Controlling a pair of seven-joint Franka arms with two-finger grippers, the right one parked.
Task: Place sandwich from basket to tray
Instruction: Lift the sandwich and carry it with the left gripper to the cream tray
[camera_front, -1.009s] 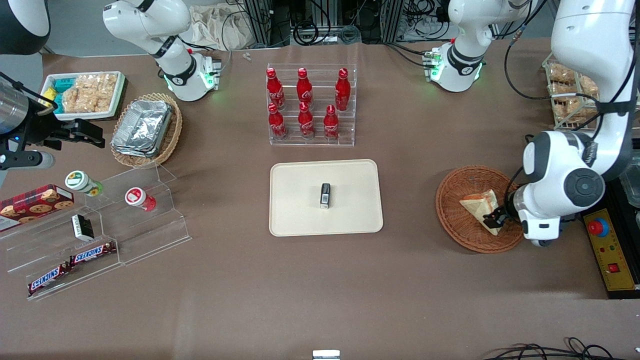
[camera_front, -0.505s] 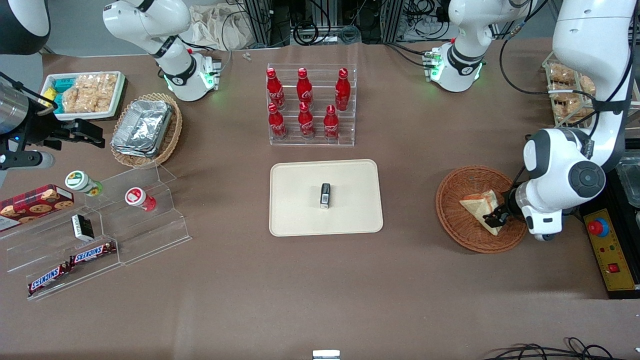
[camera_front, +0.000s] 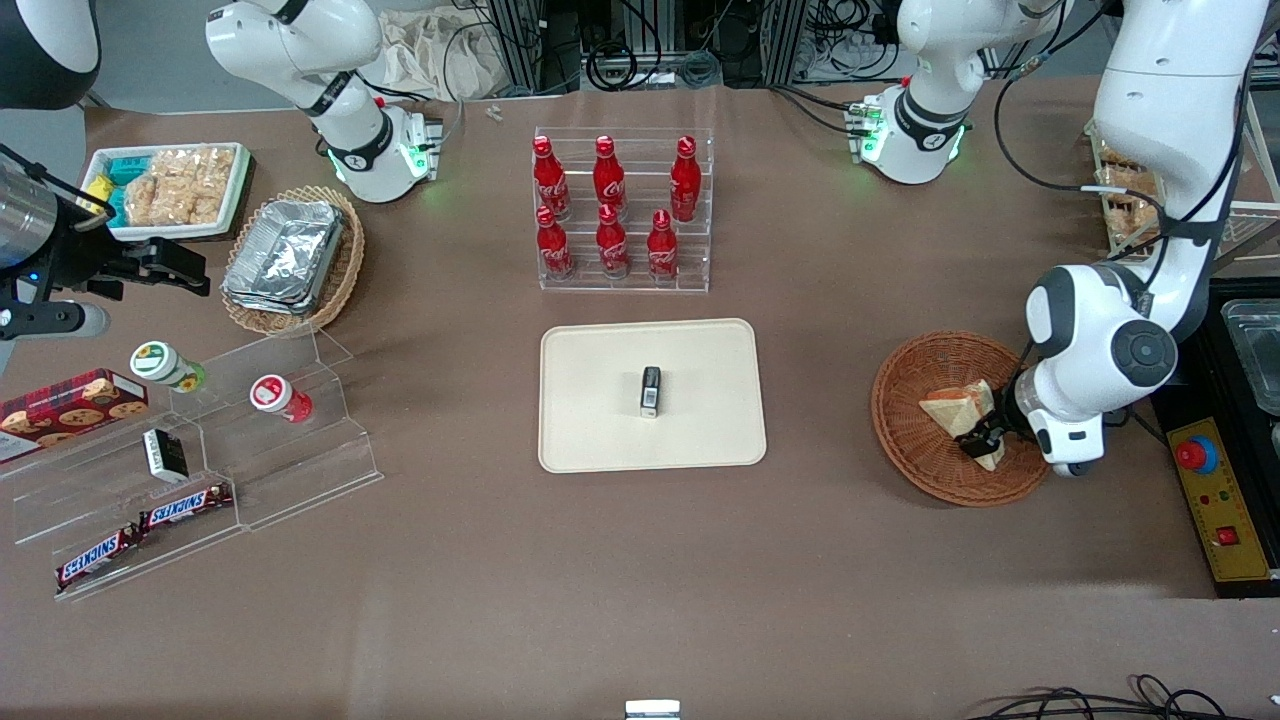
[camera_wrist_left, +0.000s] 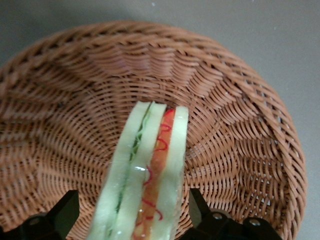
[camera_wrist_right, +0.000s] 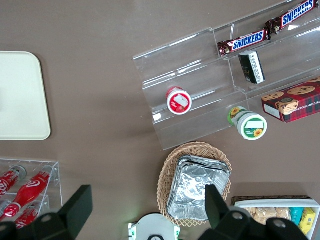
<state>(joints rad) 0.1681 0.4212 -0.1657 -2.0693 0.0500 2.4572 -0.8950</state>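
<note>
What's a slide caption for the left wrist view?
Open pincer straddling the tan triangular sandwich in the round reddish-brown wicker basket.

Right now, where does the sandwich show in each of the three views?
Front view: the sandwich lies in the basket, toward the working arm's end of the table, with the gripper at its nearer corner.
Left wrist view: the sandwich stands edge-on between the open fingers, filling layers showing.
Right wrist view: not in it.
Shared landmark: the basket's woven wall.
</note>
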